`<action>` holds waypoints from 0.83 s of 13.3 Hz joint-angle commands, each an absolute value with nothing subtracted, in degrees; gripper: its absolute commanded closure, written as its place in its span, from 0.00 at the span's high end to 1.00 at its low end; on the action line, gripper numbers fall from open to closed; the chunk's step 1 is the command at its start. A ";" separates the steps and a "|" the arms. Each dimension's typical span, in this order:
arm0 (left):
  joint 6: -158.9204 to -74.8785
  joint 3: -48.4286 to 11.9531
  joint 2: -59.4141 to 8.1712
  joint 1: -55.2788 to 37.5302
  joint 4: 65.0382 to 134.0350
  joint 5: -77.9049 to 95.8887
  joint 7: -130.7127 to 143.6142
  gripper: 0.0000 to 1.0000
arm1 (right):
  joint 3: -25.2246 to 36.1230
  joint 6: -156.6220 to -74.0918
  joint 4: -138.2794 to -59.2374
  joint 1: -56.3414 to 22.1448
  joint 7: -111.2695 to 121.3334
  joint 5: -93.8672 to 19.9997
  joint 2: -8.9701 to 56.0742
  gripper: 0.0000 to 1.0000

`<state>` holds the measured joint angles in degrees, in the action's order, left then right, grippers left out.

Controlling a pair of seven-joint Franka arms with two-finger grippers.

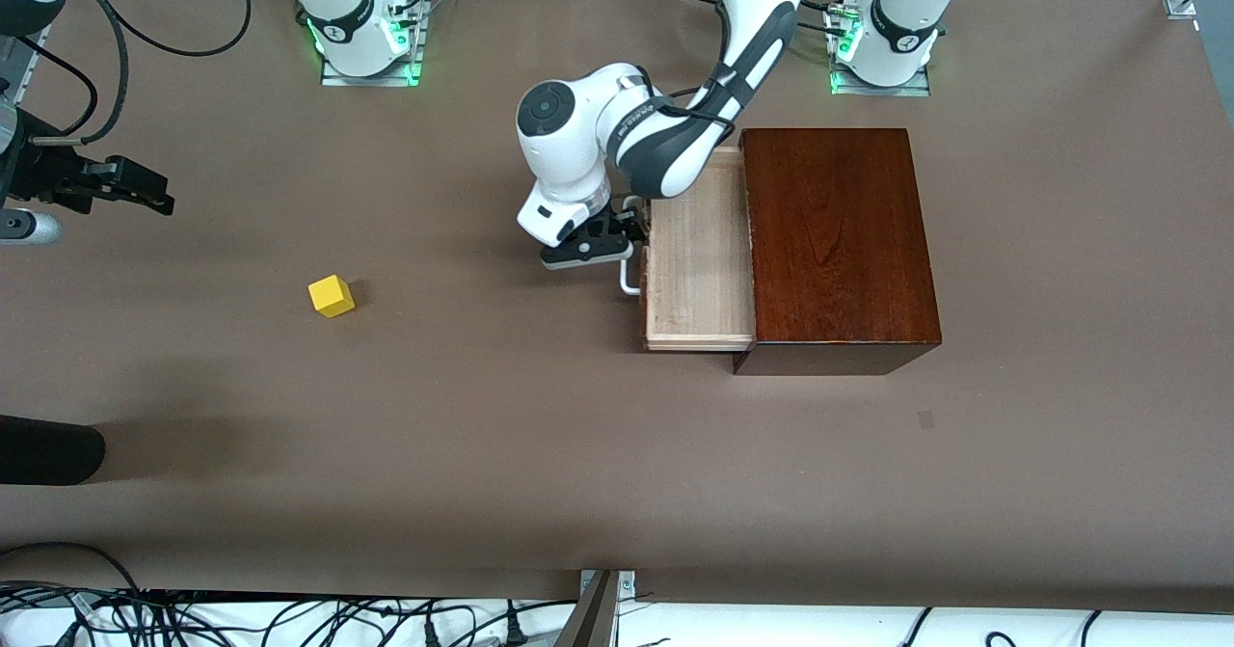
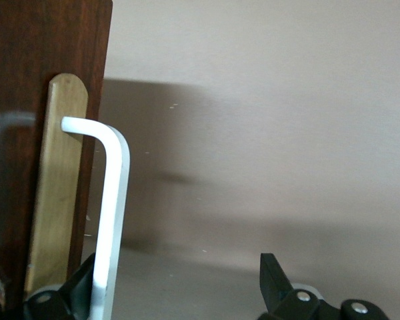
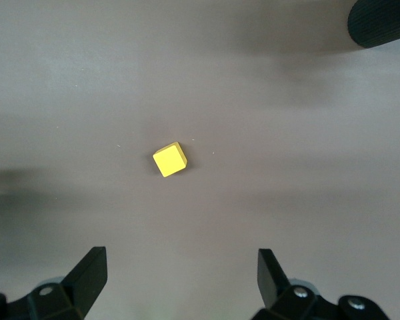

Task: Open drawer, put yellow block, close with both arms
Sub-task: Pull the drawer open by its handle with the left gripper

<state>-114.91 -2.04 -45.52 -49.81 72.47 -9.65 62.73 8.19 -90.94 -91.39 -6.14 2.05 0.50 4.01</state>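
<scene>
The front camera looks steeply down on the whole brown table [image 1: 482, 454]. The left wrist camera sits close before the white U-shaped bar handle [image 2: 110, 220], also seen mid-frame in front [image 1: 630, 281]. The right wrist camera looks straight down from higher on the small yellow cube [image 3: 170, 160], shared with front's centre-left [image 1: 332, 296].

Left arm [image 1: 742, 49] reaches from its base at 1 o'clock toward table centre, wrist bent down; left gripper [image 1: 617, 242] hangs low, fingers [image 2: 273, 277] spread wide. Right gripper [image 1: 145, 192], at 9 o'clock, hovers above the table, fingers [image 3: 270, 270] spread wide, empty.
</scene>
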 commanded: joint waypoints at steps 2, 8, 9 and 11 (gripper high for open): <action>-119.98 -2.99 -49.57 -51.07 67.59 -6.06 63.55 1.00 | 7.74 -90.79 -90.79 -6.24 1.23 1.32 4.04 1.00; -105.49 -2.90 -46.94 -50.63 67.76 -8.61 63.28 1.00 | 6.94 -95.35 -93.77 -7.55 5.52 1.14 5.18 1.00; -104.16 -2.90 -46.67 -50.54 67.76 -8.79 63.28 1.00 | 6.94 -96.75 -94.91 -7.56 6.76 1.06 5.19 1.00; -101.27 -3.16 -46.50 -50.54 67.59 -8.79 63.19 1.00 | 6.94 -99.74 -97.72 -7.56 10.88 0.88 5.19 1.00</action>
